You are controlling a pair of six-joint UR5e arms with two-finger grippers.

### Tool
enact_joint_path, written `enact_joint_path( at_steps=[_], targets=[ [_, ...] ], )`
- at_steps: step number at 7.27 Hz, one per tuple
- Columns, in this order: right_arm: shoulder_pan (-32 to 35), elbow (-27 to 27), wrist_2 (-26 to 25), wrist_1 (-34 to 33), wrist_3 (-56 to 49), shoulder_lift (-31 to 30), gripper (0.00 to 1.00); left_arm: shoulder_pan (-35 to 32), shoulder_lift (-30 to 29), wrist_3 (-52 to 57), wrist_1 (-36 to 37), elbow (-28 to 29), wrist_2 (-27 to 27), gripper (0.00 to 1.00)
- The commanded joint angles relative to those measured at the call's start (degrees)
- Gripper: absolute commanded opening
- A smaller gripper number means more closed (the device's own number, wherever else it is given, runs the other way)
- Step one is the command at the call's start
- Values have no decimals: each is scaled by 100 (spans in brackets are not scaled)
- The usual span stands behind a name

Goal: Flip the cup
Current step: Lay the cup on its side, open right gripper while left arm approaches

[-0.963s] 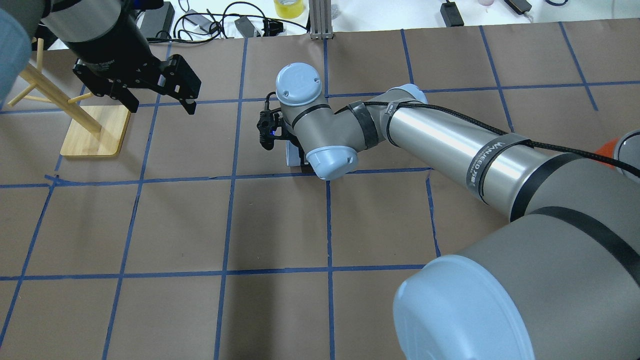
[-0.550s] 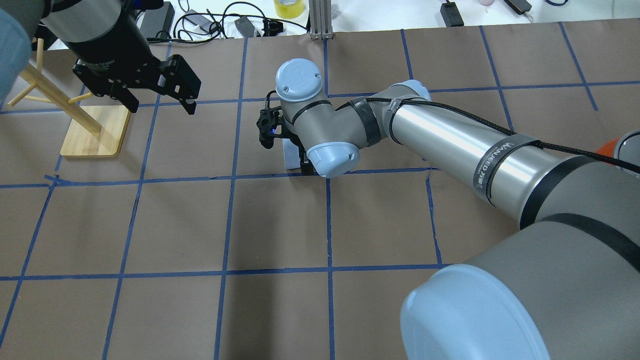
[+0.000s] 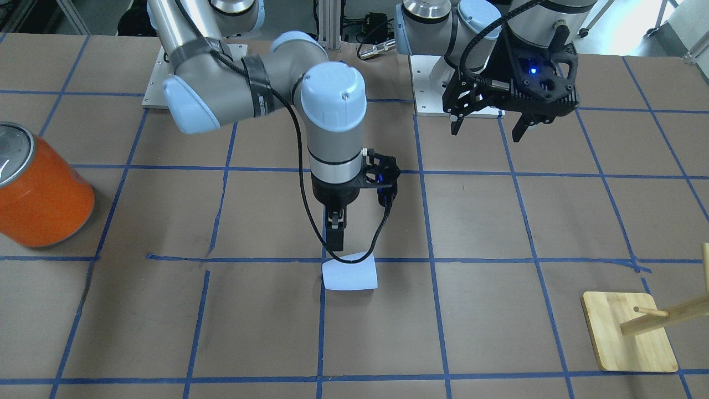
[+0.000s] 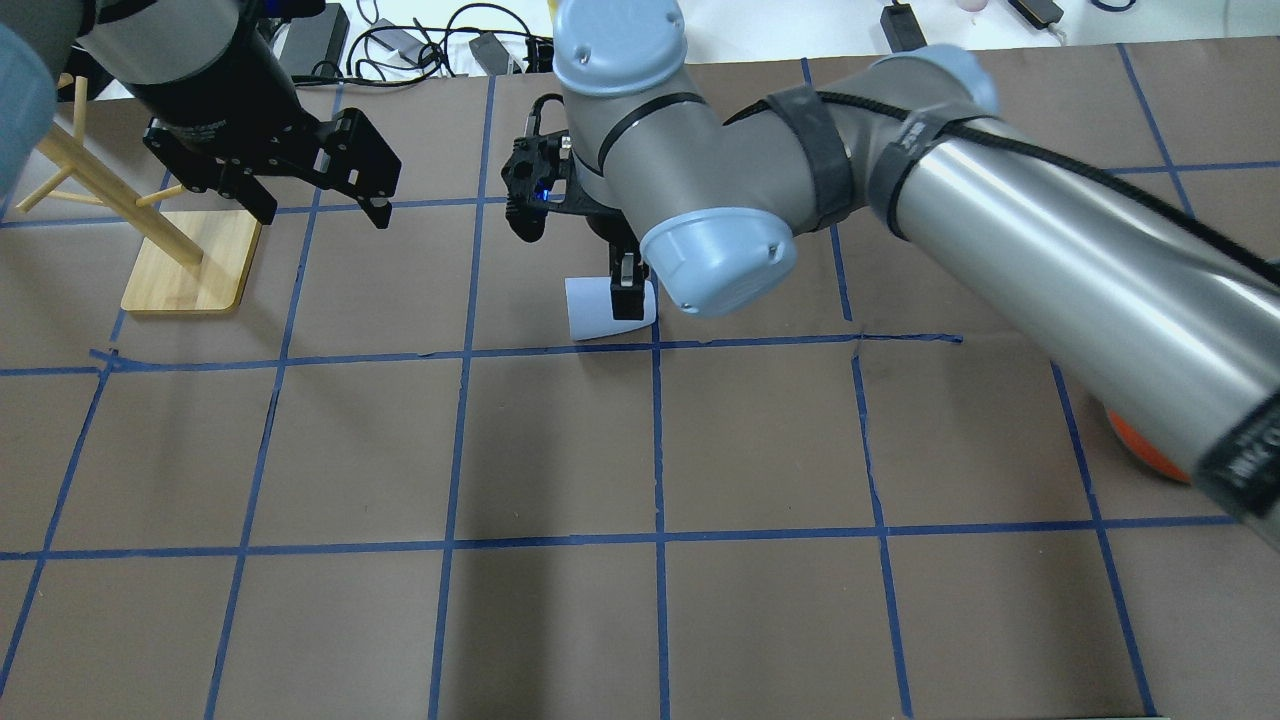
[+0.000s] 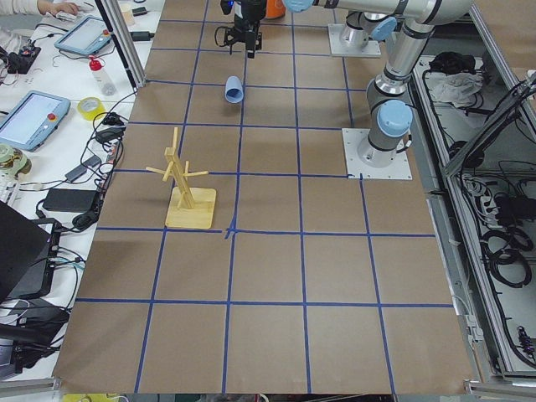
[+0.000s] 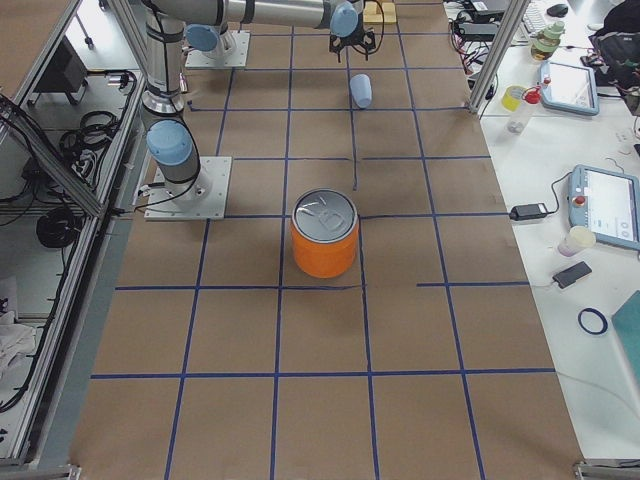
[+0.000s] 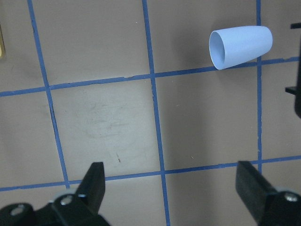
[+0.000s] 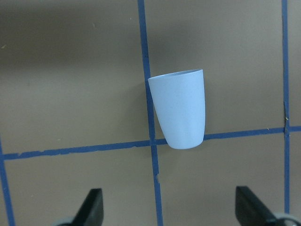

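The pale lavender-blue cup point(image 4: 598, 308) lies on its side on the brown paper, its rim toward my left arm's side. It also shows in the front view point(image 3: 350, 273), the left wrist view point(image 7: 241, 46) and the right wrist view point(image 8: 181, 109). My right gripper point(image 3: 334, 235) hangs well above the cup, pointing down, open and empty, its fingers point(image 8: 91, 207) spread wide. My left gripper point(image 4: 322, 210) is open and empty, raised above the table to the cup's left.
A big orange can point(image 3: 41, 194) with a silver top stands on my right side, well away from the cup. A wooden peg rack point(image 4: 185, 260) on a flat base stands at the far left, beside my left gripper. Blue tape lines grid the table.
My right arm has risen from low over the cup, and the cup now shows more fully beneath it. The left arm has not moved.
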Motion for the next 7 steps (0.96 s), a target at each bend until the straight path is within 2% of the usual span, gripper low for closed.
enact_joint_path(
  at_steps=[1,2,3,5,6,7],
  targets=[
    [-31,0,-10,736,645,-915,100,81,56,43,98,-211,-589,100],
    [-49,0,-45,1077,980,-1014,100,117,-118,26,473,-413,-872,100],
    [-197,0,-80,1098,1035,-1024,100,308,-407,69,1025,-780,-1579,100],
    [-801,-17,-90,1116,1664,-1381,100,573,-891,61,2492,-1633,-2182,100],
    [-1153,0,-90,1159,2182,-1602,100,600,-1154,26,2672,-1828,-2236,100],
    [-1495,0,-98,1334,2535,-1795,100,600,-1505,26,2987,-1864,-2855,100]
  ],
)
